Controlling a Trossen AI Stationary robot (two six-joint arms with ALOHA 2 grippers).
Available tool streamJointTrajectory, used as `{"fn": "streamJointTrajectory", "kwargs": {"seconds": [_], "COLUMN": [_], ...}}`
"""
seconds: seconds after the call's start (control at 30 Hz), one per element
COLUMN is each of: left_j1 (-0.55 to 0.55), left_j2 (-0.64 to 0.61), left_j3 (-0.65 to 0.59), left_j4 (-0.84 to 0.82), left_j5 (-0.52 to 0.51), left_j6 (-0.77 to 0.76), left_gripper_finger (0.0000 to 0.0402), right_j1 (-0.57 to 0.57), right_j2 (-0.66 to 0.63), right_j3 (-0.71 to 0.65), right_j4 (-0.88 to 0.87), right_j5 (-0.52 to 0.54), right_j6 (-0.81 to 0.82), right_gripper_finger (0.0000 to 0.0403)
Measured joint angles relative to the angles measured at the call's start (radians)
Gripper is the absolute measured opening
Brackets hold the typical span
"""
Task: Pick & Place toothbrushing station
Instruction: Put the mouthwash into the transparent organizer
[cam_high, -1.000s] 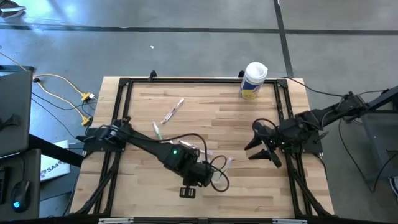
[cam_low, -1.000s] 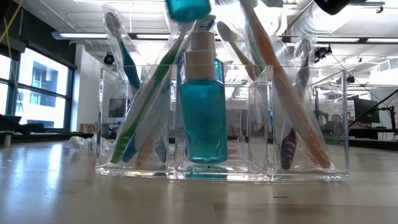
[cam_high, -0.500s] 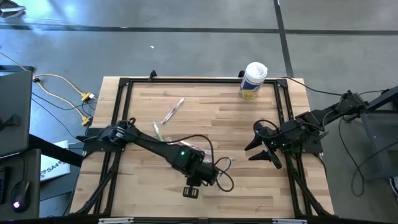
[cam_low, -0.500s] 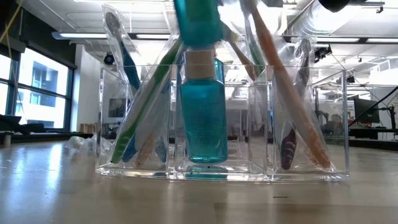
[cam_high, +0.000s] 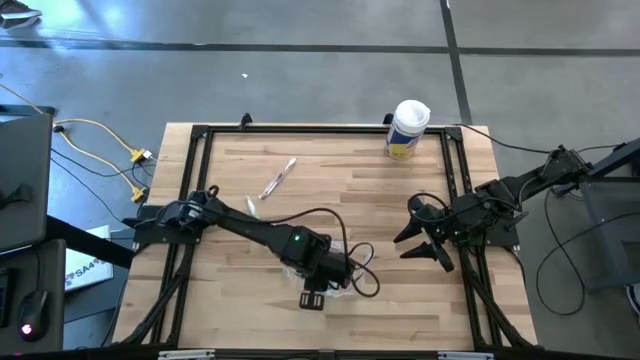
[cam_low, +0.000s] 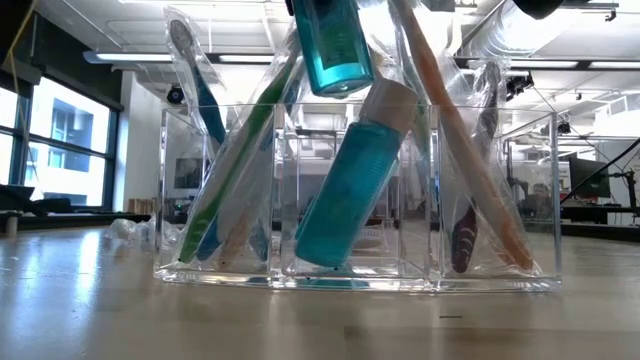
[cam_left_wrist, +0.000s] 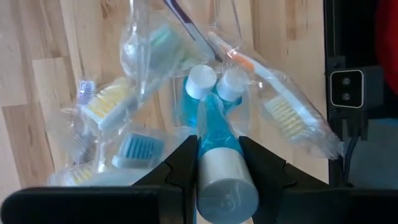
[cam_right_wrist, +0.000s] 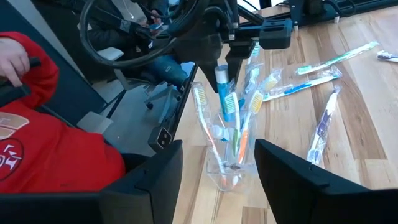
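A small clear plastic holder (cam_low: 170, 200) stands on the table with several wrapped toothbrushes (cam_low: 225, 200) leaning in its compartments. A teal tube (cam_low: 345, 190) leans in its middle compartment. My left gripper (cam_high: 320, 285) hovers over the holder, shut on a second teal tube (cam_low: 335, 45) that hangs above the leaning one. The holder also shows in the right wrist view (cam_right_wrist: 227, 158). My right gripper (cam_high: 418, 238) waits open and empty near the table's right edge. Two loose toothbrushes (cam_high: 278, 180) lie on the table at the far left. My left gripper pinches the tube between its two fingers (cam_left_wrist: 183, 168), on the sides of its white cap (cam_left_wrist: 227, 190). The fingers come from above, pointing down. The tube hangs below them, slightly tilted, its teal lower end (cam_low: 340, 80) over the holder's middle compartment.
A large white canister with a yellow label (cam_high: 407, 128) stands at the table's far edge, right of centre. More loose wrapped toothbrushes (cam_right_wrist: 323, 127) lie on the wood beyond the holder. A person in red (cam_right_wrist: 43, 143) sits beyond the table's edge.
My left gripper has gone toward the table's right edge and down over the holder, carrying the teal tube lower. The tube in the middle compartment, upright a second ago, has tipped and now leans with its cap toward the right in the low view.
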Motion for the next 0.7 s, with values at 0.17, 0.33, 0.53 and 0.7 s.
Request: {"fn": "streamJointTrajectory", "kwargs": {"seconds": [0.17, 0.33, 0.53, 0.7], "left_j1": [-0.002, 0.009, 0.028, 0.005], "left_j2": [0.000, 0.000, 0.000, 0.000], "left_j3": [0.000, 0.000, 0.000, 0.000], "left_j4": [-0.004, -0.012, -0.022, -0.021], "left_j5": [0.000, -0.005, -0.015, -0.003], "left_j6": [-0.012, -0.151, -0.442, -0.598], "left_gripper_finger": [0.0092, 0.0092, 0.0092, 0.0092], "right_j1": [0.000, 0.000, 0.000, 0.000], "right_j2": [0.000, 0.000, 0.000, 0.000], "right_j3": [0.000, 0.000, 0.000, 0.000], "right_j4": [0.000, 0.000, 0.000, -0.001], "right_j5": [-0.001, -0.001, 0.000, 0.000], "right_j6": [0.000, 0.000, 0.001, 0.000], "right_gripper_finger": [0.0193, 0.0193, 0.0193, 0.0193]}}
